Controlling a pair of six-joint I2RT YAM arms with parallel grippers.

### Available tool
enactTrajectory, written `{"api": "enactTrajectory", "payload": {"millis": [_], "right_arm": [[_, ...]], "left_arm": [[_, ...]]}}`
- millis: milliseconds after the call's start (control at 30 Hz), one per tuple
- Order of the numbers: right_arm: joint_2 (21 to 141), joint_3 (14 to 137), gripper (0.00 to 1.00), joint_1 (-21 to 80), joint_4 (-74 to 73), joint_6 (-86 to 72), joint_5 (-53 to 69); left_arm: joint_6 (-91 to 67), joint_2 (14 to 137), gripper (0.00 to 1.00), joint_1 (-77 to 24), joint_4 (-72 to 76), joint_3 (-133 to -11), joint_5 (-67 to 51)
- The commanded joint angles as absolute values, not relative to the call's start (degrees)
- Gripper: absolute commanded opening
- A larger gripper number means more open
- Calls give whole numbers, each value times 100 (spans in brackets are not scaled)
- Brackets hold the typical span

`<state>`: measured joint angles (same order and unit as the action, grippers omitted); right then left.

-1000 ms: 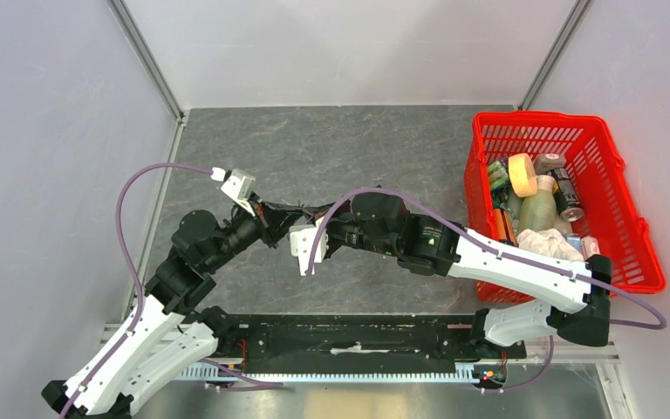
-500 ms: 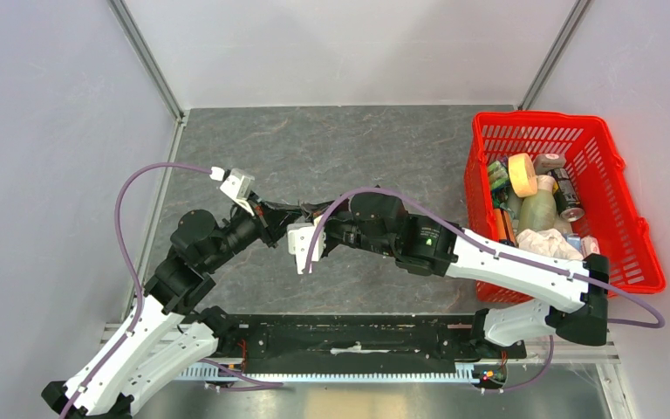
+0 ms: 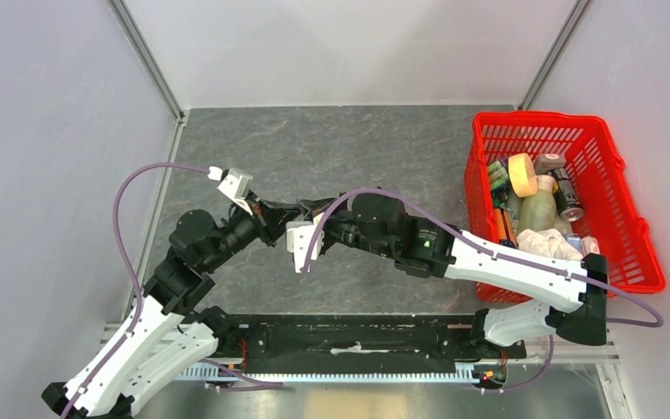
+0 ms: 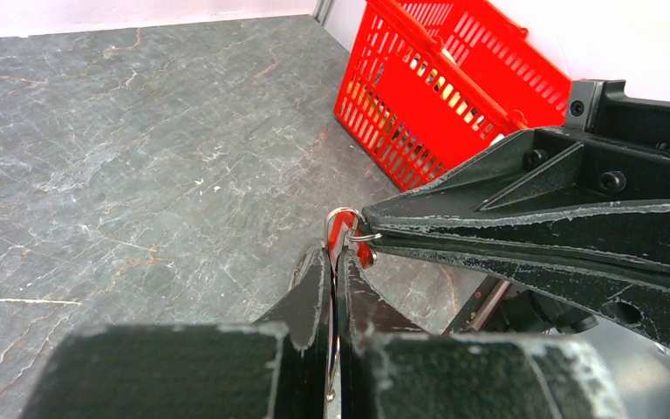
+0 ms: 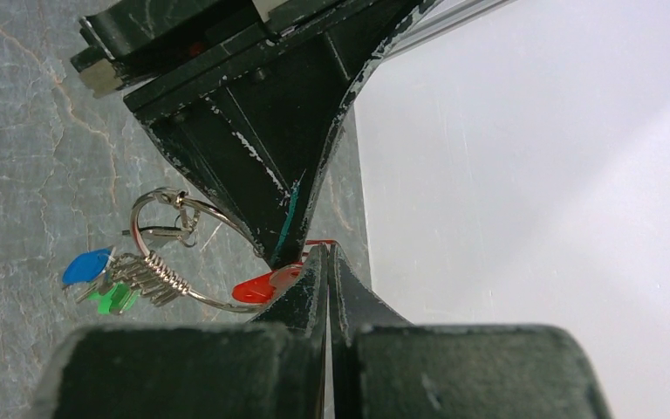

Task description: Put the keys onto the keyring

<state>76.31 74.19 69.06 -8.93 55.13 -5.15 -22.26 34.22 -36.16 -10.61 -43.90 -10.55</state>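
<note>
Both grippers meet above the middle of the table. My left gripper point(image 3: 290, 212) point(image 4: 338, 257) is shut on the thin silver keyring point(image 5: 194, 209), whose wire runs between its fingers. A blue key point(image 5: 86, 264) and a green key point(image 5: 113, 299) hang from the ring beside a coiled wire section. My right gripper point(image 3: 312, 212) point(image 5: 325, 253) is shut on the red key point(image 5: 260, 285), whose head sits against the ring wire right at the left gripper's tips. The red key point(image 4: 349, 240) also shows in the left wrist view, with a small silver loop at the right fingertips point(image 4: 375, 223).
A red basket point(image 3: 615, 175) full of bottles, cans and tape stands at the right side of the table. The grey walls close in left, right and back. A black rail point(image 3: 358, 336) runs along the near edge.
Both grippers have stayed almost in place, still joined at the keyring. Nothing was let go.
</note>
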Motion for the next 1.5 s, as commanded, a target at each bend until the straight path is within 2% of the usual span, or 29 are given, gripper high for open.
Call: {"api": "enactTrajectory", "payload": {"millis": [0, 533, 733, 1033, 1467], "right_arm": [[7639, 7354, 0, 6852, -224, 5647, -827], [7616, 7452, 0, 6628, -159, 5488, -831], [7610, 7374, 0, 6588, 309, 5449, -933], [7296, 6750, 0, 6389, 1315, 5064, -593], [6872, 6066, 0, 6220, 1773, 4672, -503]], "left_arm": [[-2285, 3312, 2, -3647, -701, -4641, -1441], [-2250, 3292, 2, -3647, -564, -4624, -1785], [-2250, 3289, 2, -3647, -519, -4606, -1902], [-2293, 3237, 2, -3647, -390, -4546, -1949], [-2396, 3075, 2, -3647, -61, -4417, -2140]]}}
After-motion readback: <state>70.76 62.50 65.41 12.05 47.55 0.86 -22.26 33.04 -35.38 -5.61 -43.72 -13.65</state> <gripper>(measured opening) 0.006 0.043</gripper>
